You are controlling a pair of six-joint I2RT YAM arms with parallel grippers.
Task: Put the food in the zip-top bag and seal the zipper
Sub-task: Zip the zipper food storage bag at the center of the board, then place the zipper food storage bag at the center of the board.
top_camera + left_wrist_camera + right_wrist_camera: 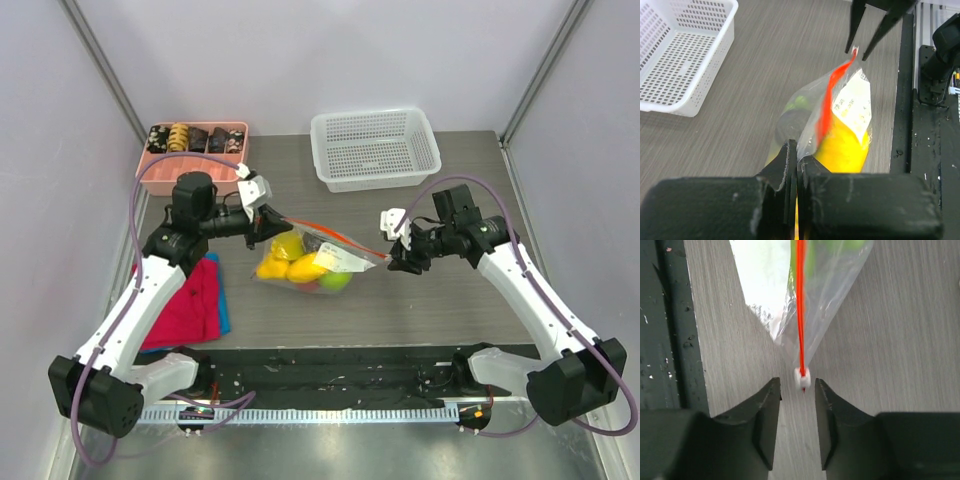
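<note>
Nearest you, at the lower left of the overhead view, a red-pink folded cloth (pixel 185 300) lies on the surface (pixel 450 310) beside the left arm. At the centre of the frame the zip-top bag (pixel 310 258) hangs between your two hands, with the lemons (pixel 303 268) and a green apple (pixel 337 281) inside it. Its orange-red zipper (pixel 335 237) runs as a taut line from left to right. Your left hand (pixel 792 170) is clamped on the bag's left end, fingers pressed together on the plastic. Your right hand (pixel 797 385) sits at the other end with its fingers slightly apart on either side of the white slider (pixel 802 377), a gap showing on both sides. Farther back, a white mesh basket (pixel 375 150) stands at upper centre, and a pink tray (pixel 195 150) holding brown and black snack pieces (pixel 185 137) stands at upper left.
</note>
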